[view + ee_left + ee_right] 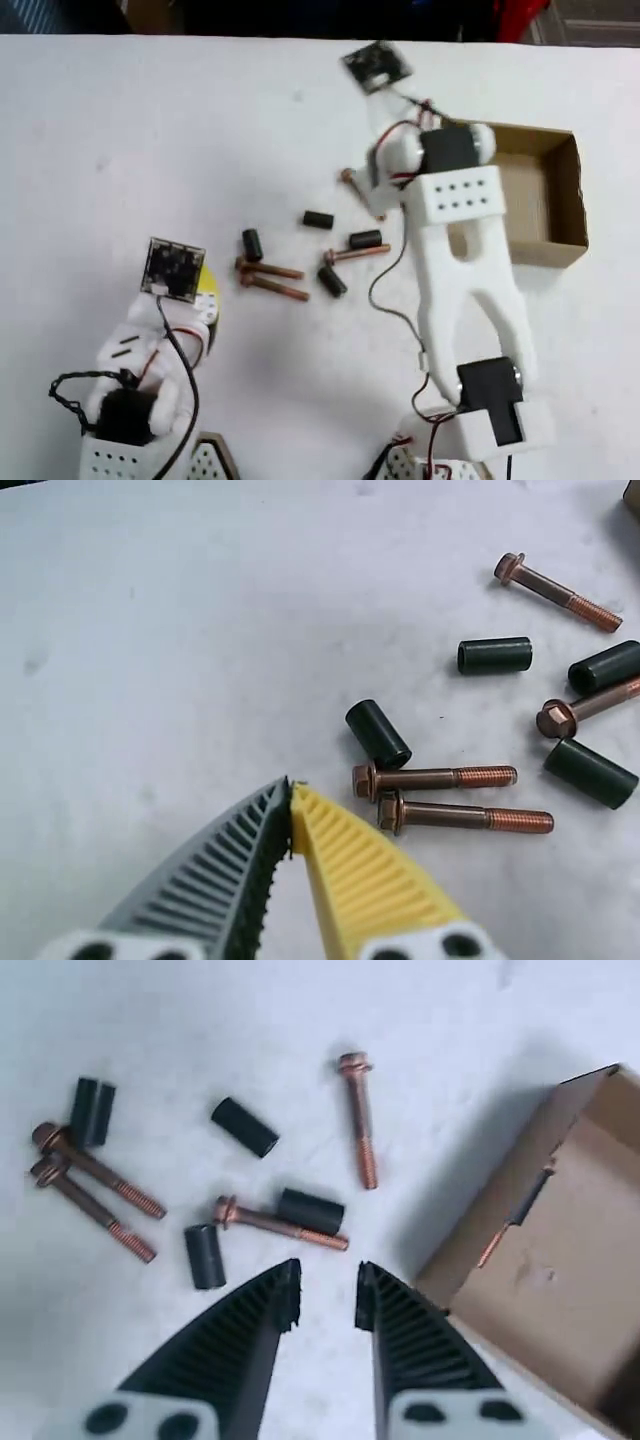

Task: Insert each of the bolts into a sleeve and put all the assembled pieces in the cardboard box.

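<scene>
Several copper bolts and several black sleeves lie loose mid-table. Two bolts lie side by side, next to one sleeve. A third bolt touches a sleeve; I cannot tell if it is inserted. A fourth bolt lies alone near the cardboard box. My right gripper is open above the table, between the box and the bolt touching the sleeve. My left gripper is shut on nothing, short of the paired bolts and a sleeve.
The box is open at the top and stands at the table's right side beside the right arm. Two more sleeves lie among the parts. Bare white table spreads to the left and far side.
</scene>
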{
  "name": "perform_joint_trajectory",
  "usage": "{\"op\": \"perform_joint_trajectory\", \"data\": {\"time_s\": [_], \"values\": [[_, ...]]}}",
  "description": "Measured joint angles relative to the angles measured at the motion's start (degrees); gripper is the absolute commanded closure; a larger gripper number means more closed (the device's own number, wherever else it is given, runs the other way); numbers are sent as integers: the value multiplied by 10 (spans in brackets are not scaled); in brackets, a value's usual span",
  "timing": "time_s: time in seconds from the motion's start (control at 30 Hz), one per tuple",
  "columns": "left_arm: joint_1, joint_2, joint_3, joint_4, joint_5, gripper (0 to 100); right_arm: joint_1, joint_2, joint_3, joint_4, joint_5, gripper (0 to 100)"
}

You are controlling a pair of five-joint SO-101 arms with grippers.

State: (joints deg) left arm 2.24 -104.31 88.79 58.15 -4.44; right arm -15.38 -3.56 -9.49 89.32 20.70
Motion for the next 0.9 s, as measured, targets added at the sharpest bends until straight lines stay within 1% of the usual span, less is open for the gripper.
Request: {"op": "perform_joint_trajectory", "data": {"time_s": [0.1,0.27,0.53,0.67,0.83,0.9], "values": [[0,0,0,0,0,978,-37,0,39,24,0,925],[0,0,0,0,0,978,-84,-13,94,32,-5,925],[0,0,0,0,0,978,-93,-181,194,34,-23,924],[0,0,0,0,0,978,-94,-250,284,-8,-23,924],[0,0,0,0,0,978,-94,-273,388,-88,-23,923],[0,0,0,0,0,978,-94,-272,416,-115,-23,892]]}}
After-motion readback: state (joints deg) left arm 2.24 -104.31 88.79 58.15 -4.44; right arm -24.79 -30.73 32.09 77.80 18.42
